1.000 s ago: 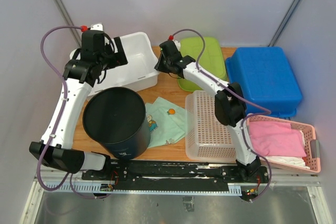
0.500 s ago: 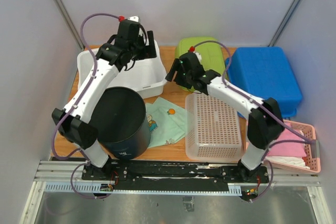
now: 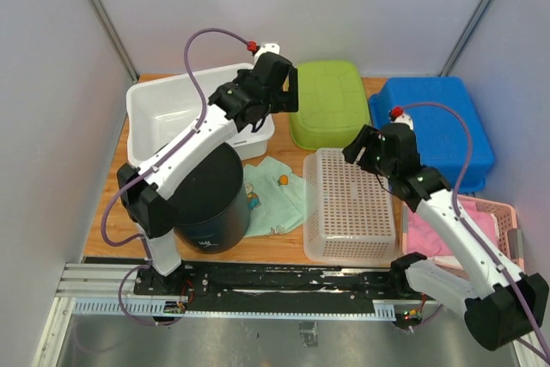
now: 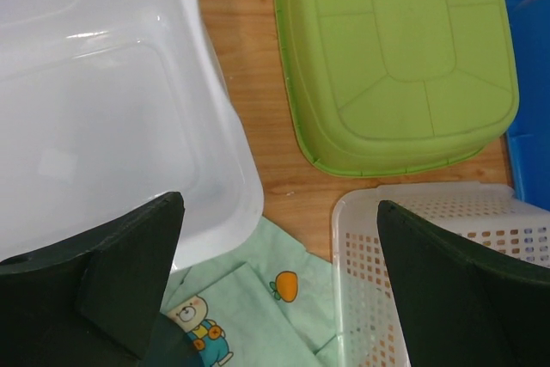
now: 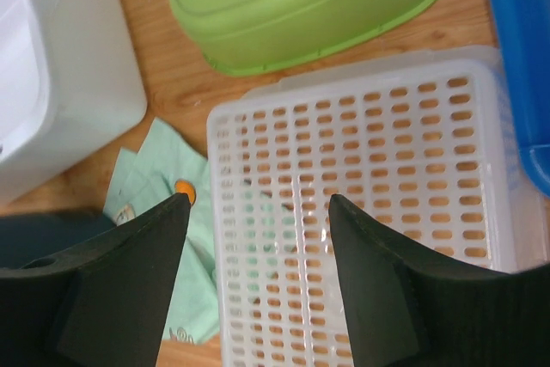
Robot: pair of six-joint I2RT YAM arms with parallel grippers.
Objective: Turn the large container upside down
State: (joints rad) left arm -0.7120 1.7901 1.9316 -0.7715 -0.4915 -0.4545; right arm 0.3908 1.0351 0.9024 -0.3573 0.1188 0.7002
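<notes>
The large container, a white plastic tub [image 3: 163, 118], stands open side up at the back left; its corner also shows in the left wrist view [image 4: 94, 100] and the right wrist view [image 5: 60, 75]. My left gripper [image 3: 290, 90] hovers open just right of the tub, over the gap towards the green bin, with nothing between its fingers [image 4: 277, 204]. My right gripper [image 3: 356, 150] is open and empty too, hanging above the back edge of the white perforated basket [image 5: 258, 199]. Neither gripper touches the tub.
A black bucket [image 3: 202, 204] stands upright at the front left, next to a green printed cloth [image 3: 277, 191]. The white perforated basket [image 3: 348, 208], a green bin [image 3: 326, 113] and a blue bin [image 3: 438, 126] lie bottom up. A pink basket [image 3: 505, 209] with cloths sits front right.
The right gripper let go at the tub's right edge, opened and drew back over the perforated basket. The left gripper swung right off the tub. The tub shifted slightly right.
</notes>
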